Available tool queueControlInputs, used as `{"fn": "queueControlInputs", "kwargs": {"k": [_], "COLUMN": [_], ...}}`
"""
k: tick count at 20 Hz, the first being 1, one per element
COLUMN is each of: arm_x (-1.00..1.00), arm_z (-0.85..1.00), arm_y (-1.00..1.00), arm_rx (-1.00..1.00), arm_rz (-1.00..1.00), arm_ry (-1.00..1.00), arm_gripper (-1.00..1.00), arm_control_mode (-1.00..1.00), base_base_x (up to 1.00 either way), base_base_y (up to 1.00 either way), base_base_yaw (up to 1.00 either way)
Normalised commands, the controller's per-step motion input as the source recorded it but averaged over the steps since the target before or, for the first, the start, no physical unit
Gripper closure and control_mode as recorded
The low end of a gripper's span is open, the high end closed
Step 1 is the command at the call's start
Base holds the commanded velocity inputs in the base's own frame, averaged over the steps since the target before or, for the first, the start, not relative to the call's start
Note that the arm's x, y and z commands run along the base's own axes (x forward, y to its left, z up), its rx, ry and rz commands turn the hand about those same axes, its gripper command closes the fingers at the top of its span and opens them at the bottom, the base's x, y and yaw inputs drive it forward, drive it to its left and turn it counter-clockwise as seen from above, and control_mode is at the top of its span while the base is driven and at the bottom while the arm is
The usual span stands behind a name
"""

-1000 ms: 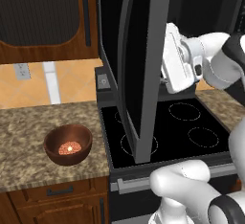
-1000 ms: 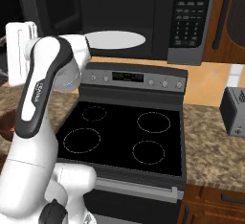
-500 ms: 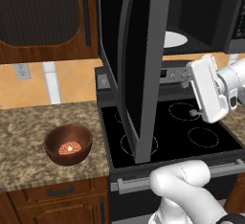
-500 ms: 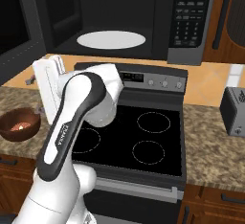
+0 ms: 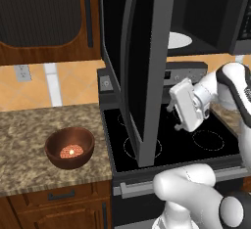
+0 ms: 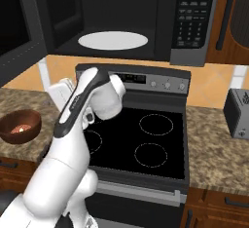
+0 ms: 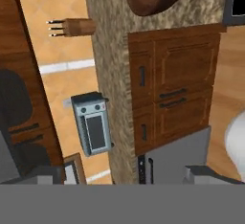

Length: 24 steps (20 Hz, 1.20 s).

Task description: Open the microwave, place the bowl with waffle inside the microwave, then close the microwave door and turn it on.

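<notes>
Left of the stove (image 5: 186, 140), on the bench (image 5: 29, 140): bowl (image 5: 70, 147) upright, waffle (image 5: 71, 151) lying inside, untouched. Above the stove: microwave (image 6: 121, 17) with door (image 5: 147, 71) swung wide, white turntable (image 6: 113, 40) bare. In the air in front of the stove, right of the bowl and well apart from it: hand (image 5: 185, 104) turned toward the bowl side, fingers spread wide, pinching nothing. Opening step judged done; fetching the bowl in hand. Next move calls for a swing leftward past the door's lower edge, a descent over the bowl's rim, then a pinch on the rim wall without tipping the waffle out.
</notes>
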Motion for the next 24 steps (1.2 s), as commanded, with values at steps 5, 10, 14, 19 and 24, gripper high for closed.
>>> {"fn": "queueControlInputs", "kwargs": {"k": [5, 10, 14, 19, 24], "arm_x": [0.55, 0.16, -0.01, -0.06, 0.03], "arm_z": [-0.44, -0.39, -0.44, -0.24, -0.17], "arm_y": [0.38, 0.62, 0.57, 0.11, -0.01], "arm_rx": [0.04, 0.03, 0.06, 0.03, 0.06], "arm_rz": [0.29, 0.22, 0.17, -0.38, -0.64], "arm_ry": [-0.07, -0.25, -0.47, -0.21, 0.1], "arm_gripper": [-1.0, -1.0, -1.0, -1.0, -1.0], "arm_control_mode": [-1.0, -1.0, -1.0, -1.0, -1.0], "base_base_x": [0.0, 0.0, 0.0, 0.0, 0.0], "base_base_y": [0.0, 0.0, 0.0, 0.0, 0.0], "base_base_yaw": [0.0, 0.0, 0.0, 0.0, 0.0]}}
